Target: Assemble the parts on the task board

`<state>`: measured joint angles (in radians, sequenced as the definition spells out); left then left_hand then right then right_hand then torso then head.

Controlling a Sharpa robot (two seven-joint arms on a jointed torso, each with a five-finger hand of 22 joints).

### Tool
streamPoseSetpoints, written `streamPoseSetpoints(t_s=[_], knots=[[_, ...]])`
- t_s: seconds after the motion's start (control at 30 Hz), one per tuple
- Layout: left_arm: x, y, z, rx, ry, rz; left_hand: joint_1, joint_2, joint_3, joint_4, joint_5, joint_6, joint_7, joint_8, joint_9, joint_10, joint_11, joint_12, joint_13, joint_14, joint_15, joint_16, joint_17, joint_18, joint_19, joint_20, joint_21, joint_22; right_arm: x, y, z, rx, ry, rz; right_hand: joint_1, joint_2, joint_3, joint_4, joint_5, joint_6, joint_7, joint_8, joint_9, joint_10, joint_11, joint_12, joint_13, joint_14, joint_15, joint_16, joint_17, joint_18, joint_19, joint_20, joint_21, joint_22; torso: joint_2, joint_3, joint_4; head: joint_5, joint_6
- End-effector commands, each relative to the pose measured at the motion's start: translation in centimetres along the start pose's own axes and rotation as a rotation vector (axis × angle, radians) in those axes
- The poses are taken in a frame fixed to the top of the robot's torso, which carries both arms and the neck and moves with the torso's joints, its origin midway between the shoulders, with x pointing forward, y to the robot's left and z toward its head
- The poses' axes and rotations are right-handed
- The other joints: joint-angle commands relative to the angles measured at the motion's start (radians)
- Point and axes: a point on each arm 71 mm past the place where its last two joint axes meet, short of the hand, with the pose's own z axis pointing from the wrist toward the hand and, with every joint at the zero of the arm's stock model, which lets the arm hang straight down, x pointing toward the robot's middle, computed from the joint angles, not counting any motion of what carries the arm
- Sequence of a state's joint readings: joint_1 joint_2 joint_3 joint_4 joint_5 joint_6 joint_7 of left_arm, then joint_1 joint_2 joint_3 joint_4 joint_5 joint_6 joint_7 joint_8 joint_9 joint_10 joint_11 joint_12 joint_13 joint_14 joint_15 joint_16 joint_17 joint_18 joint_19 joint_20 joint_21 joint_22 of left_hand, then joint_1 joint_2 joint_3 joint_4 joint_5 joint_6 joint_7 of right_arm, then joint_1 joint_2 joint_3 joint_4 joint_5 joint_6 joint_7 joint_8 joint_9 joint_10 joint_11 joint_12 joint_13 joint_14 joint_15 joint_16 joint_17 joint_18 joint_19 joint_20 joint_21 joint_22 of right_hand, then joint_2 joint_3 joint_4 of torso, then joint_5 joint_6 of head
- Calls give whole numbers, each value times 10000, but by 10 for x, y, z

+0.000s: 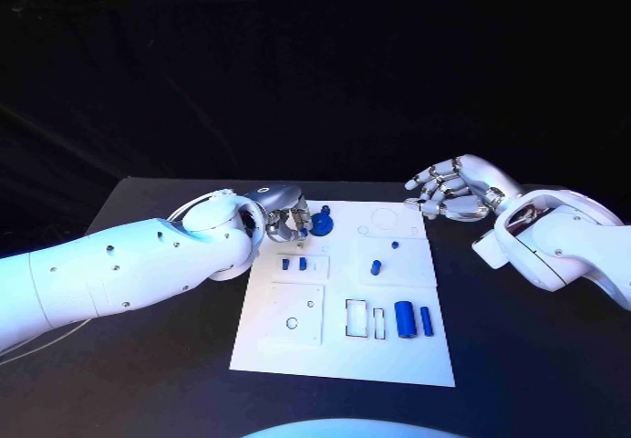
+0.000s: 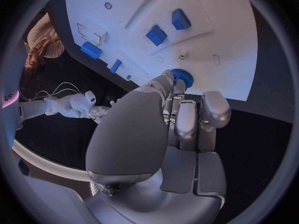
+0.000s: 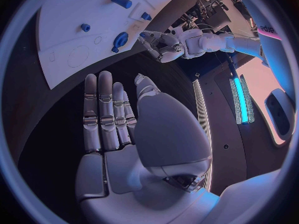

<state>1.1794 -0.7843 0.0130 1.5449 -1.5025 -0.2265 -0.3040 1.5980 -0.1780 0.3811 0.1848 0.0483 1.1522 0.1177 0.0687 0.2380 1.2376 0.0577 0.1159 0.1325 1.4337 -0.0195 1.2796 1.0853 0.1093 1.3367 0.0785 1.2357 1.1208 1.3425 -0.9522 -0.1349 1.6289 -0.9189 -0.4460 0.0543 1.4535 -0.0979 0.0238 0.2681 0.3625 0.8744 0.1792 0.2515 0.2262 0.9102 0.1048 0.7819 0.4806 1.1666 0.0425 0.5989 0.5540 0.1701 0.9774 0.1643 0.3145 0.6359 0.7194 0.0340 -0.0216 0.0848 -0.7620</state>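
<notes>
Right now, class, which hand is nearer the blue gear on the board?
Left. The left hand has its fingers at the gear; the right hand hovers open beyond the board's far right corner.

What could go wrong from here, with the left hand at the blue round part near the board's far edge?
1. The left hand holds a small blue part only at its fingertips; it might slip or seat tilted.
2. That hand works close to the task board edge, so a push could shift the board.
3. Its fingers hide the seat in the head view, so misalignment may go unseen. The right hand hovers open off the board and cannot steady it.
</notes>
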Motion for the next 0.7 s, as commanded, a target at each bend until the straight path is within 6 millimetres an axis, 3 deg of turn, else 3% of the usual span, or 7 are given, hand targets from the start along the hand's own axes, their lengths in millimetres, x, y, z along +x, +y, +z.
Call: streamPoseSetpoints(t_s=[0.03, 0.5, 0.7], knots=[[2, 7, 0, -326, 287, -244, -78, -40, 57, 16, 4, 83, -3, -9, -13, 50, -1, -51, -8, 37, 29, 60, -8, -75, 43, 2, 42, 12, 1, 1, 0, -102, -22, 44, 76, -8, 57, 2, 37, -60, 7, 60, 9, 41, -13, -46, -10, 60, 6, -25, -9, 122, 74, -17, -66, -10, 10, 0, -12, 30, -16], [11, 17, -1, -593, 665, -200, -240, -106, 95, 29, 3, 101, -8, -19, -47, 87, 1, -123, -24, 23, 29, 44, -68, -71, 23, -2, 36, 6, 3, 2, -1, -128, 0, 72, 88, 10, 80, 9, 71, -66, 8, 76, 9, 44, -13, -47, -45, 76, 7, -90, -31, 122, 83, -16, -96, -35, 34, 15, -28, 34, -55], [14, 17, 0, -612, 797, -182, -249, -110, 98, 30, 4, 102, -9, -19, -49, 89, 0, -128, -25, 22, 30, 43, -71, -69, 19, -2, 32, 1, 3, 2, -1, -135, -4, 75, 88, 10, 80, 9, 71, -66, 8, 76, 9, 44, -13, -47, -45, 76, 7, -90, -31, 122, 83, -16, -96, -35, 38, 4, -27, 30, -89]])
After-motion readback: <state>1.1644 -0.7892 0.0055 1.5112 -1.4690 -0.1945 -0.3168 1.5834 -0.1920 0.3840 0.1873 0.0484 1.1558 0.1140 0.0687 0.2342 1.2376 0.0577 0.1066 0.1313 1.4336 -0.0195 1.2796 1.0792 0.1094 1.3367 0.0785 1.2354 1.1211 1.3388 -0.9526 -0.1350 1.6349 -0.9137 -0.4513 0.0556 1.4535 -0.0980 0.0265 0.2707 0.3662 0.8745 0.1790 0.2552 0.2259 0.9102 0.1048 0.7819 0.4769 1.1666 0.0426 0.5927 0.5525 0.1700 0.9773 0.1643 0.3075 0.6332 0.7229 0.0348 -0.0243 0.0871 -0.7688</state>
